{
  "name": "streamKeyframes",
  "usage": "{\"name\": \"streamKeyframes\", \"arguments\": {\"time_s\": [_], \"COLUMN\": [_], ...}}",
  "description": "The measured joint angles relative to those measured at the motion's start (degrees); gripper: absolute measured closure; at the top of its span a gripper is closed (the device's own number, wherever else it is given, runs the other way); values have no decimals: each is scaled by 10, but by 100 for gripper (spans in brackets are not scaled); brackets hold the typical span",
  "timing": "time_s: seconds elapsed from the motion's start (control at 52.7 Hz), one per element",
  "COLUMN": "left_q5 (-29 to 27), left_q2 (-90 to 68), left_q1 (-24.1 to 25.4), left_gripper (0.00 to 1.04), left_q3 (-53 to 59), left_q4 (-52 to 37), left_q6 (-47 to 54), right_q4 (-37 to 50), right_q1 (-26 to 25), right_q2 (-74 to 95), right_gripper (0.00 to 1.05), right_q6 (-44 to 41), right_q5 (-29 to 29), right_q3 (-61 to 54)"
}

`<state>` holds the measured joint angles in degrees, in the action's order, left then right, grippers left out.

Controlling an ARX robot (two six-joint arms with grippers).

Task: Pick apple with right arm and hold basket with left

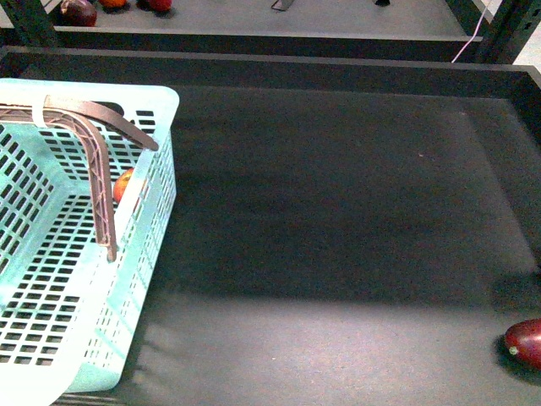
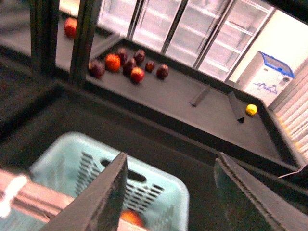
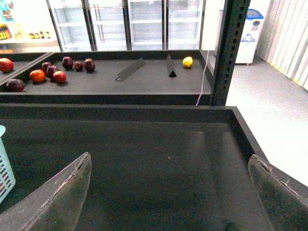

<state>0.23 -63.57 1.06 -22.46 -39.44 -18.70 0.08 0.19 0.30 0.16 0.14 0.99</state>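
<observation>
The basket (image 1: 51, 254) sits at the dark tray's (image 1: 338, 211) left edge, the apple (image 1: 123, 183) inside against its far-right wall. Wide bare tray floor runs right of the basket to a maroon fruit (image 1: 526, 342). Only the wrist views show grippers: left gripper (image 2: 166, 197) jaws spread above the basket rim, right gripper (image 3: 171, 192) gaping, empty

Shop: glass-door fridges (image 3: 144, 24), produce shelves (image 3: 120, 82)
</observation>
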Motion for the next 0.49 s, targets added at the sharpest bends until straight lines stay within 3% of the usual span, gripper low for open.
{"name": "streamKeyframes", "arguments": {"time_s": [0.076,0.228,0.494], "left_q5": [-1,-1,-2], "left_q2": [32,92,182], "left_q1": [-8,-9,-10], "left_gripper": [67,102,101], "left_q3": [35,105,159], "left_q4": [-25,-25,10], "left_q6": [108,169,178], "right_q4": [0,0,0], "right_q1": [0,0,0], "right_q2": [0,0,0], "right_gripper": [9,9,9], "right_q6": [0,0,0], "right_q5": [0,0,0], "right_q3": [0,0,0]}}
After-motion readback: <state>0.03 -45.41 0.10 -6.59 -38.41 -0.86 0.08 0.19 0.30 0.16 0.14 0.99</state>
